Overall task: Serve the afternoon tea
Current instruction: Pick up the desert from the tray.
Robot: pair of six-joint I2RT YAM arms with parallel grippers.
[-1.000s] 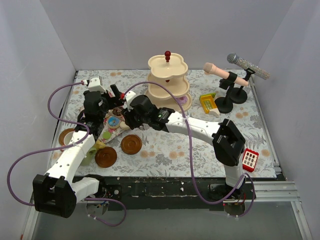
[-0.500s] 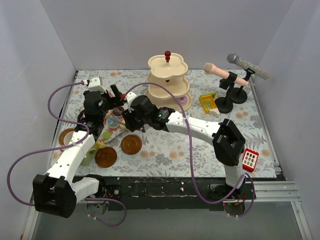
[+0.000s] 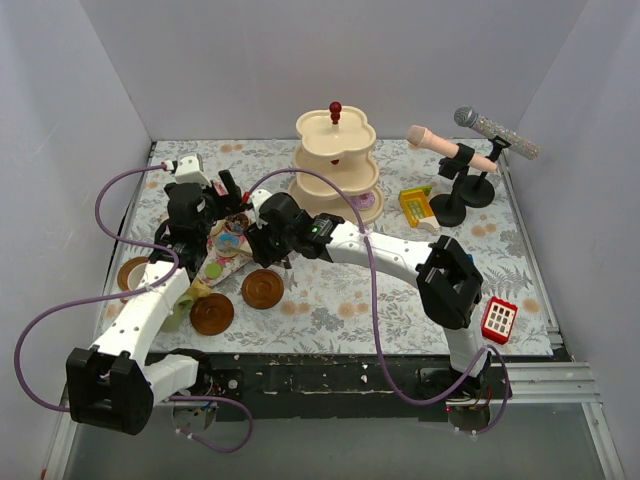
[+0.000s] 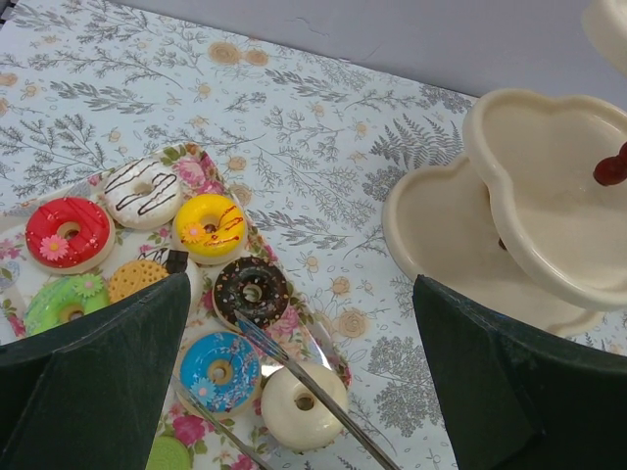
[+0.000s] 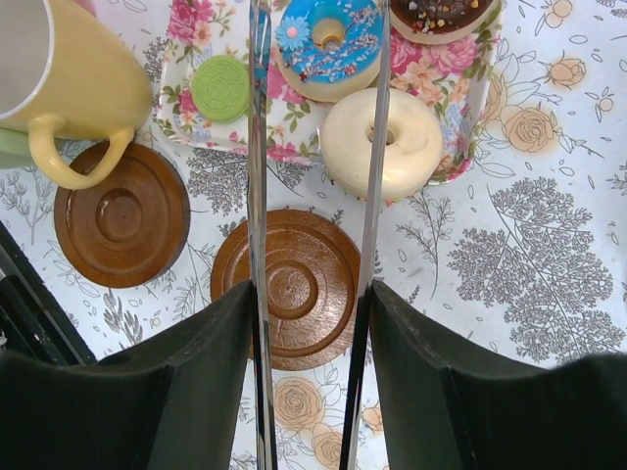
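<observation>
Floral counter (image 3: 330, 300) is carrying the donut tray (image 3: 215, 262) at centre-left; right end effector (image 5: 312, 323) is clamping metal tongs (image 5: 259, 147) over the blue donut (image 5: 328, 44) and cream donut (image 5: 392, 147), left end effector (image 4: 302, 284) is hovering wide open above.

Probably a lab; white-walled booth (image 3: 90, 110) (floral tablecloth (image 3: 340, 300)).

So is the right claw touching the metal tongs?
Touching. Right wrist view: both arms of the metal tongs press against the fingers of the right claw.
</observation>
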